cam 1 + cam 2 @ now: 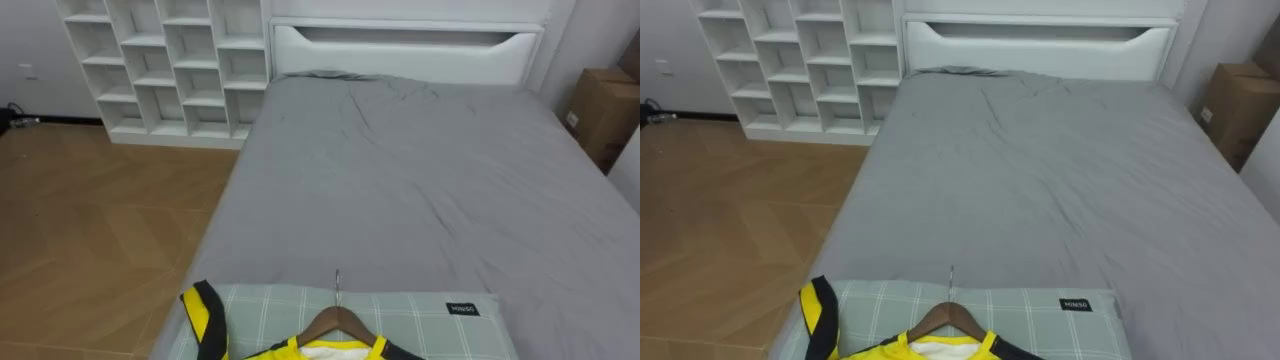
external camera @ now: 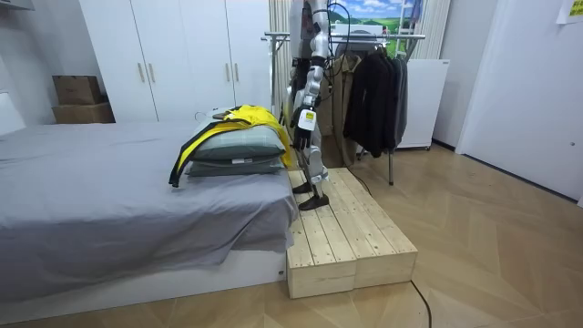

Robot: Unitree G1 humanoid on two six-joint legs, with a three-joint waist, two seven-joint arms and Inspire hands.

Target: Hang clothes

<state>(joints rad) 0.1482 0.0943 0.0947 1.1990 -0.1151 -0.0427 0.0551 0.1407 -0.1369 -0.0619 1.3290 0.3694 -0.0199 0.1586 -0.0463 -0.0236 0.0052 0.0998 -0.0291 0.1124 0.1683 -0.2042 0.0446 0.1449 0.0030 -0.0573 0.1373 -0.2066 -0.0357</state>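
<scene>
Top [image 1: 205, 325], yellow with black trim, lies on a wooden hanger [image 1: 340, 320] at the foot of the bed [image 1: 400, 170]. Both rest on a green checked pillow [image 1: 430, 315], and the hanger's metal hook points toward the white headboard [image 1: 400, 45]. The grey sheet beyond is creased and bare. A white shelf [image 1: 170, 70] stands on the robot's left of the bed, and a cardboard box [image 1: 605, 110] on its right.

In the room view the robot stands upright on a wooden platform [image 2: 346, 228] against the bed's foot, facing the bed. Behind it is a rack [image 2: 373, 36] hung with dark clothes [image 2: 373, 91]. Its left hand [image 2: 302, 126] hangs low at its side, apart from the top. I cannot tell whether that hand's fingers are spread or curled.
</scene>
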